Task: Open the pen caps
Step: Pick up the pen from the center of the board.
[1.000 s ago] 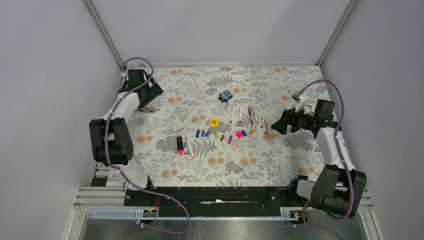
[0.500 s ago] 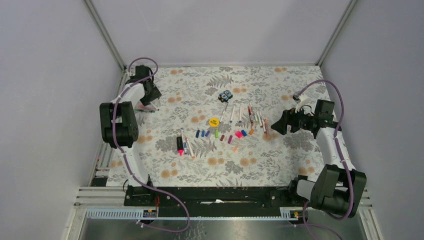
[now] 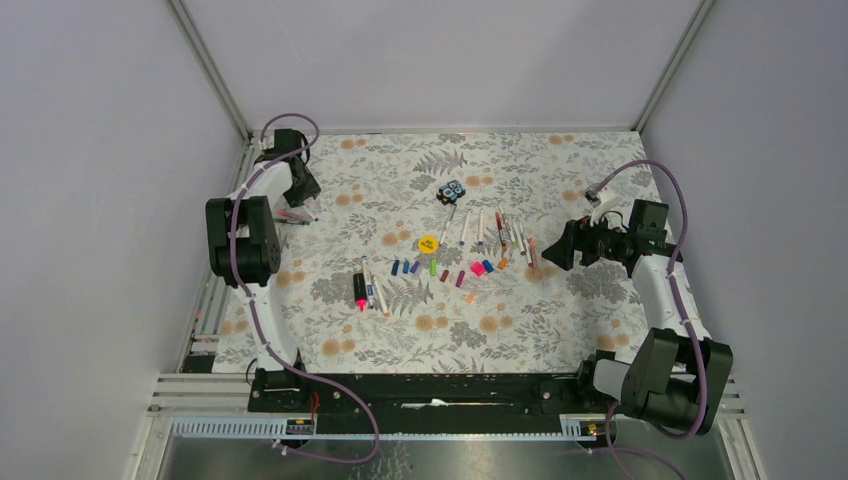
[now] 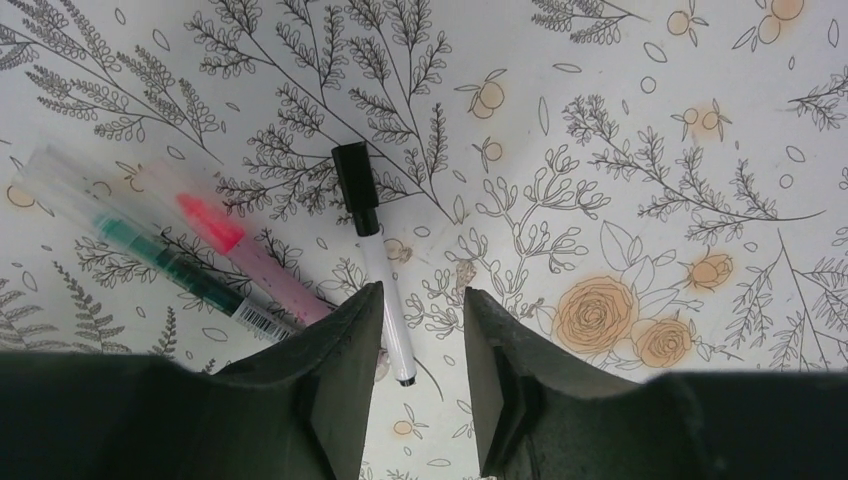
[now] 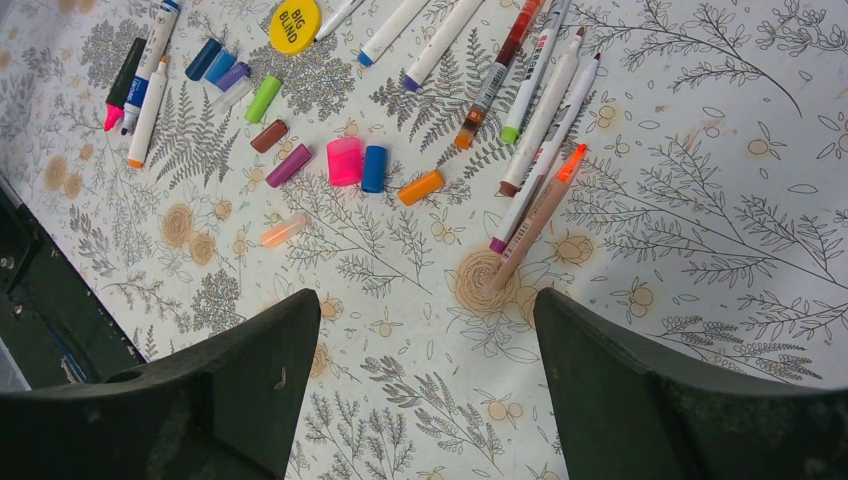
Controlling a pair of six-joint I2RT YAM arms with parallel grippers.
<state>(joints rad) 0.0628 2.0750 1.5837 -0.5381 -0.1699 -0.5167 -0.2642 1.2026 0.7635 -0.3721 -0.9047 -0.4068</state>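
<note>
I work with the left gripper (image 4: 422,296) at the far left corner of the table (image 3: 560,330). Its jaws are apart with a narrow gap. The tail of a white pen (image 4: 376,255) lies in this gap. The barrel lies against the finger on the left of the wrist view, with free space on its other side, so I judge that nothing is clamped yet. The black cap (image 4: 356,187) is on this pen, at the end away from the fingers.

To do this step well, I think the jaws should close slowly, because the pen sits off-centre and could roll or turn on the cloth. I would also hold the barrel nearer to the cap if possible, because a grip at the tail gives little control when the cap is pulled.

A green pen (image 4: 160,255) and a pink pen (image 4: 235,255) lie just beside it, almost touching the same finger. This side is tight.

The left wall (image 3: 100,200) is near the arm, so I would lift and move toward the centre, where the cloth is open.

The right gripper (image 5: 425,300) hovers with its jaws wide apart and holds nothing, well apart from the left one. To the left of it lie the loose caps (image 5: 344,160) and the row of pens (image 5: 530,120).
</note>
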